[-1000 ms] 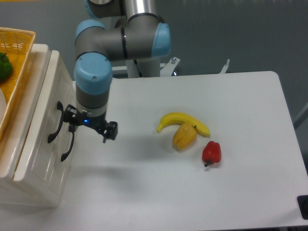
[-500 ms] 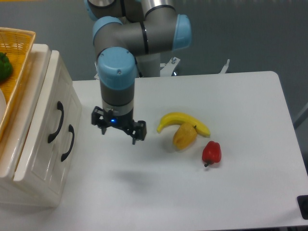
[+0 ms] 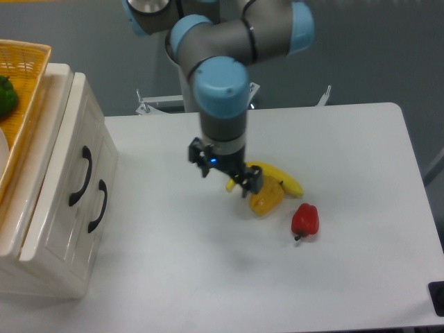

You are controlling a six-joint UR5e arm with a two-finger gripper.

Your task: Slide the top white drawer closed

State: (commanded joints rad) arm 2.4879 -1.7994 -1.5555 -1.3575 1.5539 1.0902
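The claw (image 3: 227, 173), spread and empty, hangs over the tabletop (image 3: 208, 263); the top white drawer (image 3: 87, 170) lies well apart to its left, seemingly shut.

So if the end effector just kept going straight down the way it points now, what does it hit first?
Most likely the bare table just left of the banana, though depth from this single view is unclear, and one finger of the end effector might clip the banana.

The cabinet (image 3: 59, 201) is set at the table's (image 3: 208, 277) left edge, a basket (image 3: 24, 90) placed upon it. Right of the cabinet, a banana (image 3: 277, 177), a second fruit (image 3: 267, 198) and a pepper (image 3: 305, 220) are clustered.
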